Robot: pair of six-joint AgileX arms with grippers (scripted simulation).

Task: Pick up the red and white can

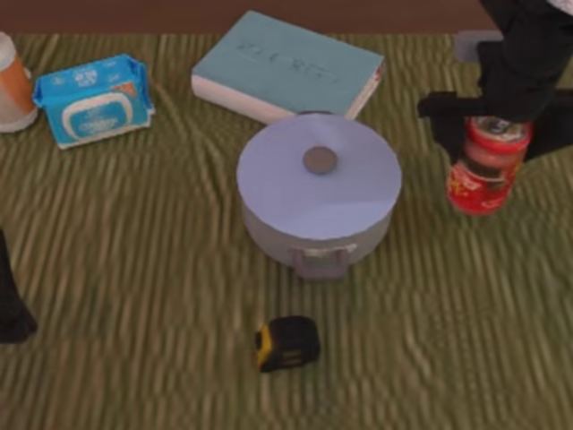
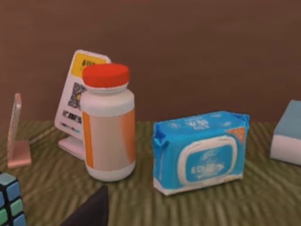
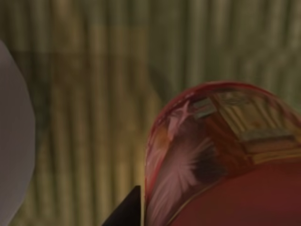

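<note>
While the right gripper clamps the red and white can, it hangs tilted at the bench's right.
Top view: ribbed green cloth, round lidded pot. Left wrist view: orange and white bottle, soft blue wipes pack; left gripper's state unclear. Right wrist view: can's glossy curved wall.

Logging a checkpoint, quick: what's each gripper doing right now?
Left gripper: parked at the table's left edge; fingers cannot be told.
Right gripper: closed on the can, at the right side.
</note>
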